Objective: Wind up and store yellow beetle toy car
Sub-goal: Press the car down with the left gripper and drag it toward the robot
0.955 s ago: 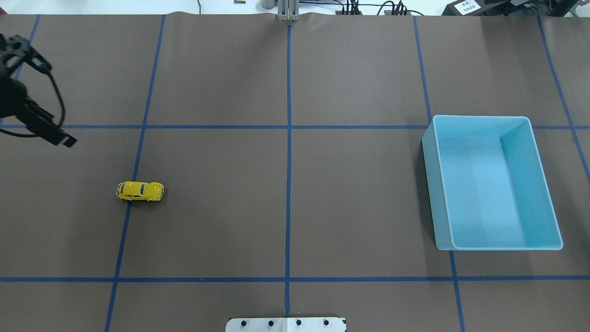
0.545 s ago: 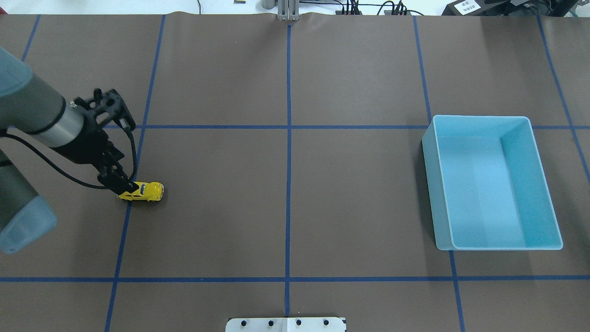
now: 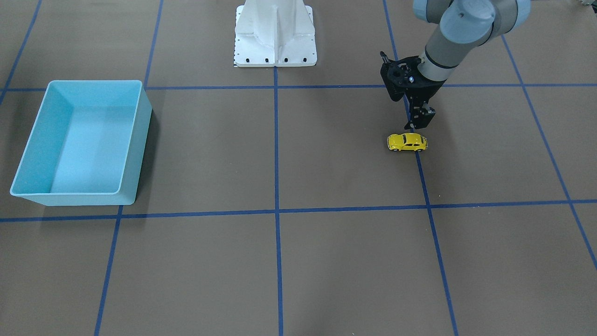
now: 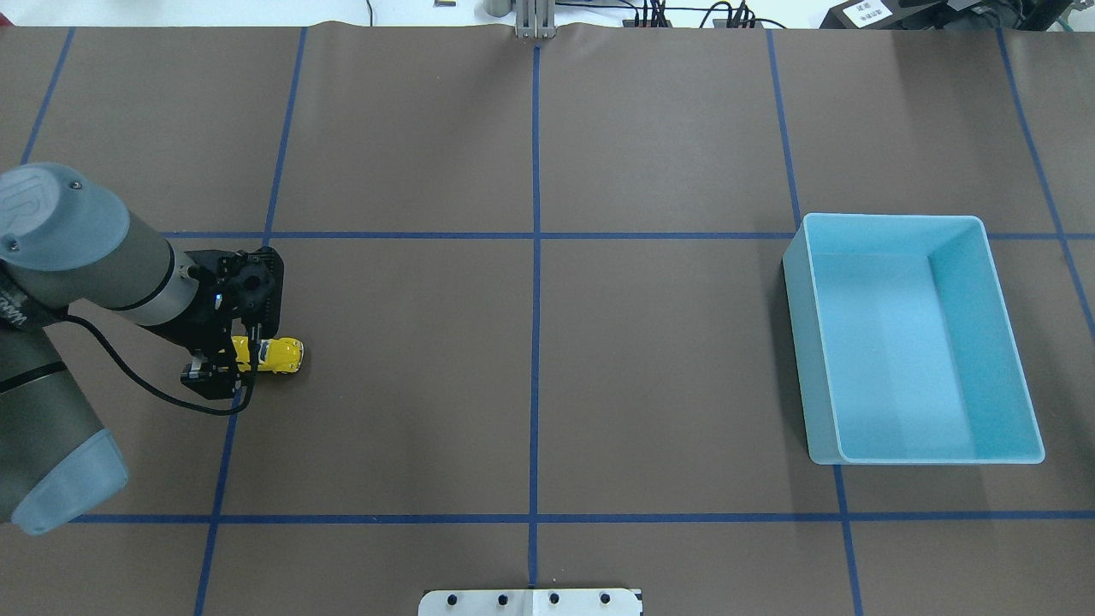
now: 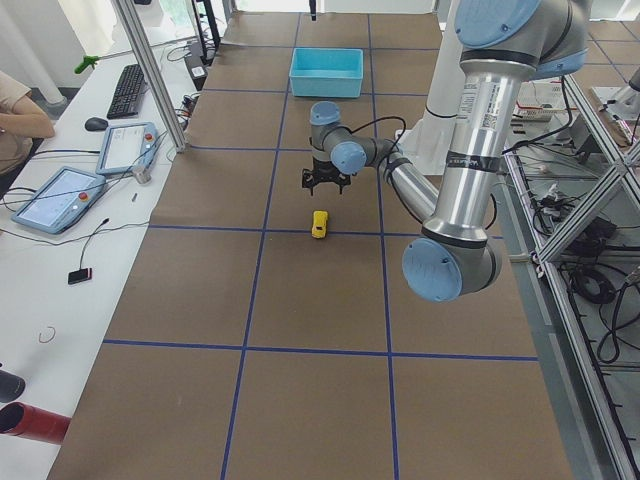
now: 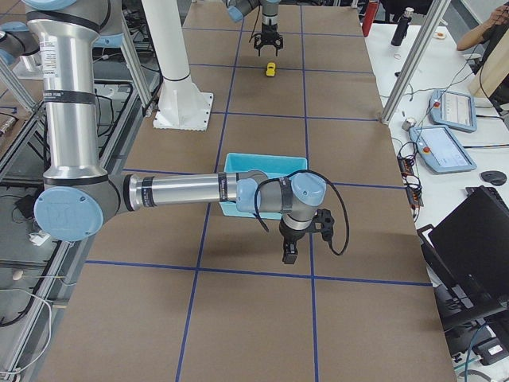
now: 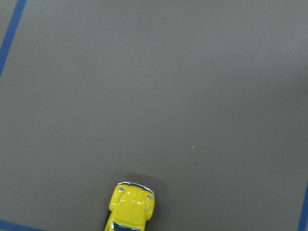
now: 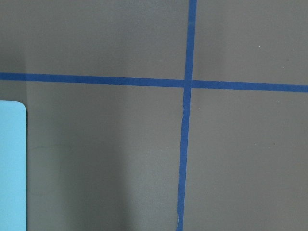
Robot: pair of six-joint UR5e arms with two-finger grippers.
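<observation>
- Toy car [image 3: 407, 142]: small, glossy yellow, on its wheels on the table [image 4: 667, 368], in the half on the robot's left. It lies across a blue tape line [image 3: 431, 210] and is free of any grip.
- Left gripper [image 3: 416, 123]: points down and hangs just above the car on the robot's side. The side views show its two fingers spread apart with nothing between them. From overhead it hides the car's rear end and leaves the front in view.
- Left wrist view: only the car's rounded front, at the bottom edge, on bare brown table. No fingers appear.
- Bin [image 4: 796, 325]: light blue, rectangular, open at the top, upright on the robot's right half of the table, well apart from the car. Nothing lies in it.
- Right gripper [image 6: 290, 256]: points down over the table, just beside the bin on the side away from the car. It shows only in the right side view, so I cannot tell whether its fingers are spread or pressed together.
- Right wrist view: a crossing of two tape lines and one rounded corner of the bin at the left edge.
</observation>
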